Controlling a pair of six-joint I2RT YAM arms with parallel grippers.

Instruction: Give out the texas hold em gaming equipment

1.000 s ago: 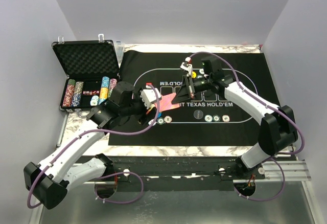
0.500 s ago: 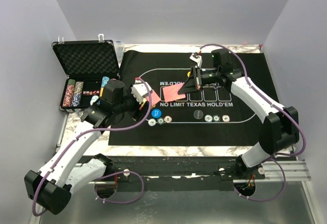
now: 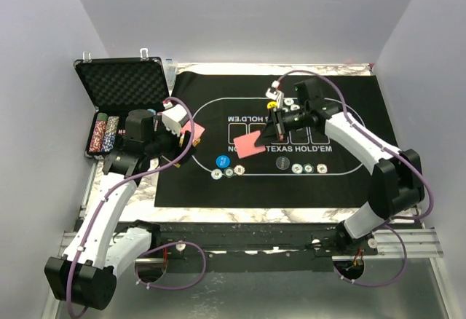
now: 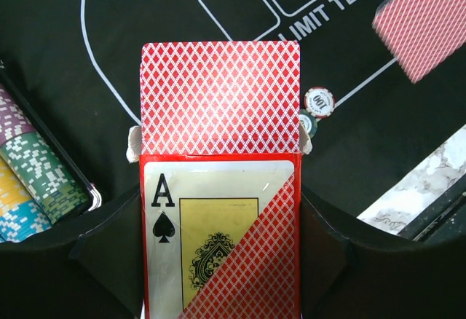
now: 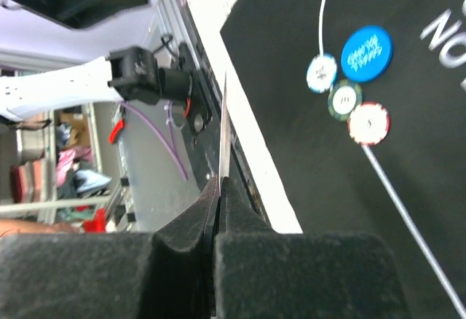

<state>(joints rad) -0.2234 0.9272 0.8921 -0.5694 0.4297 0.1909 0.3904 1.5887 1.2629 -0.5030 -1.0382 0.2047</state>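
Pinching the red-orange card box (image 4: 218, 210) by its two long sides, the left fingers (image 4: 108, 252) hold it off the counter over the left edge of the black felt mat (image 3: 342, 188), near the open case (image 3: 120, 86). Box long axis runs straight out from the wrist, open end leading toward the printed oval. Upward face shows an ace of spades and a red diamond-pattern diagonal. A flat red diamond-pattern panel sticks out past the open end, with a small white tab on either side; flap or cards, cannot tell. Glossy cardboard, rectangular, crisp corners. The right fingers (image 5: 291, 275) are pressed onto a single red-backed card (image 3: 251, 143), thin, seen edge-on from the right wrist, hanging over the middle of the mat with its free end toward the left arm. On the felt below: blue button disc (image 3: 223, 162), a row of striped chips (image 3: 230, 171) close together just beside it, black disc (image 3: 281, 163), and a second chip row (image 3: 309, 168) to its right. Case holds stacked chips (image 3: 102, 133); its ridged foam lid stands upright.
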